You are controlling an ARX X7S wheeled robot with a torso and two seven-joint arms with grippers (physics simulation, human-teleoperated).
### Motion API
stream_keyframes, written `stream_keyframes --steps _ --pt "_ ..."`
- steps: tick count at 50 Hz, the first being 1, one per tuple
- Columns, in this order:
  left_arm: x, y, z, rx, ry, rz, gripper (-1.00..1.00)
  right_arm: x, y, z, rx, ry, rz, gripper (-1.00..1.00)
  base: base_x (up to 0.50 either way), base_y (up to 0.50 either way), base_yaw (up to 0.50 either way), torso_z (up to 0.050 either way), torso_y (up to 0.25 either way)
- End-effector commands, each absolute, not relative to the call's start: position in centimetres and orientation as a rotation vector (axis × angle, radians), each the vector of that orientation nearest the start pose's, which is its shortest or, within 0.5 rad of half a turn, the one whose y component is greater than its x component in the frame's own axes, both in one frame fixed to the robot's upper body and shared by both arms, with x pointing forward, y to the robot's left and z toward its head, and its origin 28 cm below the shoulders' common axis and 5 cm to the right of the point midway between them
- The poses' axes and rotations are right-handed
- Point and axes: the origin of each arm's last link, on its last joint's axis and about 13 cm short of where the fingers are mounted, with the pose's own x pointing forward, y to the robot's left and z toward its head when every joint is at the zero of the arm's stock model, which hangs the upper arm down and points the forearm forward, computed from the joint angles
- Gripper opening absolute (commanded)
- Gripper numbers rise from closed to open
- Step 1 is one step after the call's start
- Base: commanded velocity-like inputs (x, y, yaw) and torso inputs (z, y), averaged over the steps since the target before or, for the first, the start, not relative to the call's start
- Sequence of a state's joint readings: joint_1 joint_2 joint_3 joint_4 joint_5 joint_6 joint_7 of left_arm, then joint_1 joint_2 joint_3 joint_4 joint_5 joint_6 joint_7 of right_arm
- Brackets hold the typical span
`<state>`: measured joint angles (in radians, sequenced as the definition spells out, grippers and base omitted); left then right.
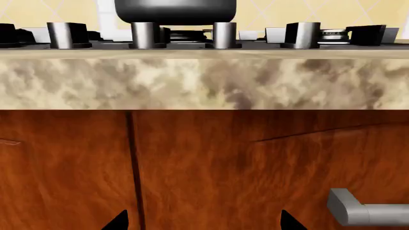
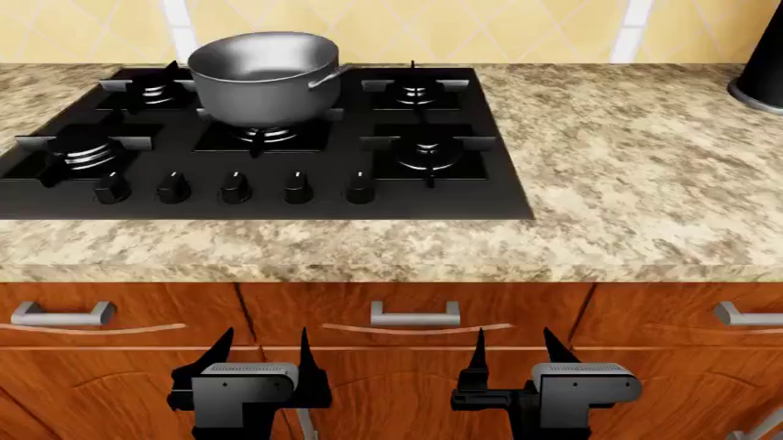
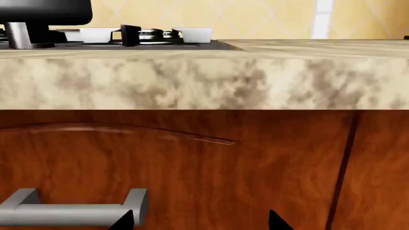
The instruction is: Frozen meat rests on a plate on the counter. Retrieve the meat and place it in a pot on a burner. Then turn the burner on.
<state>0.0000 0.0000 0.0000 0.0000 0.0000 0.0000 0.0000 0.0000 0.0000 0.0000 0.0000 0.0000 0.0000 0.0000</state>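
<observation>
The grey metal pot (image 2: 263, 73) stands on the middle burner of the black cooktop (image 2: 490, 197); its underside shows in the left wrist view as the pot (image 1: 176, 10). The speckled counter (image 2: 636, 174) runs across the head view. The meat and the plate are out of view. My left gripper (image 2: 260, 353) and right gripper (image 2: 512, 353) hang low in front of the wooden cabinet fronts, below the counter's edge. Both stand open with nothing between their fingers. In the wrist views only the black fingertips (image 1: 118, 221) (image 3: 276, 221) show.
A row of black burner knobs (image 2: 235, 187) lines the cooktop's front. Metal drawer handles (image 2: 413, 316) (image 2: 61, 316) (image 2: 749, 314) stick out of the cabinet fronts near the grippers. A dark object (image 2: 761, 69) stands at the counter's far right. A yellow tiled wall (image 2: 490, 27) is behind.
</observation>
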Motion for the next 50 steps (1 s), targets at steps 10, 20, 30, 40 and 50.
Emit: stream_keyframes --steps 10,20,30,40,50 --pt "21.09 20.46 1.4 -0.021 0.006 -0.007 1.0 20.83 -9.76 1.34 0.001 -0.007 0.001 1.0 0.0 0.0 0.0 0.0 0.0" --pt "21.11 20.56 1.32 -0.035 0.011 -0.003 1.0 20.63 -9.67 1.61 0.011 -0.001 0.016 1.0 0.0 0.37 0.0 0.0 0.0" --pt "21.16 20.57 1.34 -0.041 0.017 -0.001 1.0 20.68 -9.67 1.4 0.008 -0.003 0.026 1.0 0.0 0.5 0.0 0.0 0.0" --pt "21.03 20.55 1.33 -0.041 0.018 0.001 1.0 20.59 -9.65 1.49 0.006 -0.001 0.03 1.0 0.0 0.5 0.0 0.0 0.0" --pt "20.98 20.59 1.24 -0.039 0.022 0.0 1.0 20.77 -9.68 1.19 0.004 0.0 0.033 1.0 0.0 0.5 0.0 0.0 0.0"
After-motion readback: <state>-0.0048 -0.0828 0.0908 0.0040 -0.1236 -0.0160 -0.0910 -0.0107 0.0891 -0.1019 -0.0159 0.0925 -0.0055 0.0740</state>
